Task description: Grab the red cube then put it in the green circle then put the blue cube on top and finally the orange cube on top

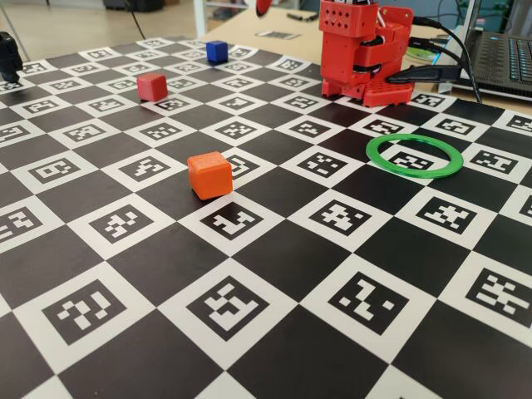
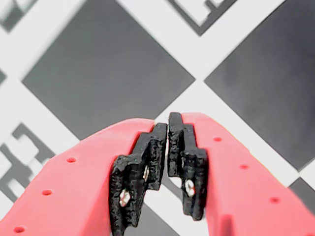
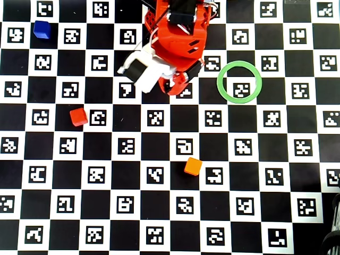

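Left of the pincer (image 3: 169, 87) overhead, well apart, sits the red cube (image 3: 78, 116); jaws apparently closed, empty.

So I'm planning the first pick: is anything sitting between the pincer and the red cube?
Nothing visible. In the overhead view the pincer hangs near the arm's base, and the red cube lies to its lower left with only bare checkered board between them. The blue cube and orange cube sit well off that line.
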Controlling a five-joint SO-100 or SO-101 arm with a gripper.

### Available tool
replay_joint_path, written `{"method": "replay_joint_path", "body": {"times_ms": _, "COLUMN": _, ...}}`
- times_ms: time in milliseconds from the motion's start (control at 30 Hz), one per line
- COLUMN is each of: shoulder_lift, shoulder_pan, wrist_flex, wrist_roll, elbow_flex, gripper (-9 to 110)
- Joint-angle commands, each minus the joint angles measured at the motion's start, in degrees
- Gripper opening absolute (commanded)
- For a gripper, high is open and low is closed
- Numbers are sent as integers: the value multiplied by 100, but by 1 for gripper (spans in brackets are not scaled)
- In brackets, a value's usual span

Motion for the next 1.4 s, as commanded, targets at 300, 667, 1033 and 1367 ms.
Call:
{"method": "replay_joint_path", "body": {"times_ms": 300, "shoulder_lift": -1819, "shoulder_pan": 2118, "wrist_flex": 1116, "wrist_roll": 562, "elbow_flex": -2997, "gripper": 14}}
{"method": "replay_joint_path", "body": {"times_ms": 667, "shoulder_lift": -3542, "shoulder_pan": 3076, "wrist_flex": 1230, "wrist_roll": 396, "elbow_flex": -3938, "gripper": 33}}
{"method": "replay_joint_path", "body": {"times_ms": 1033, "shoulder_lift": -5194, "shoulder_pan": 3630, "wrist_flex": 844, "wrist_roll": -114, "elbow_flex": -4667, "gripper": 40}}
{"method": "replay_joint_path", "body": {"times_ms": 1367, "shoulder_lift": -5977, "shoulder_pan": 3823, "wrist_flex": -396, "wrist_roll": -149, "elbow_flex": -4280, "gripper": 43}}
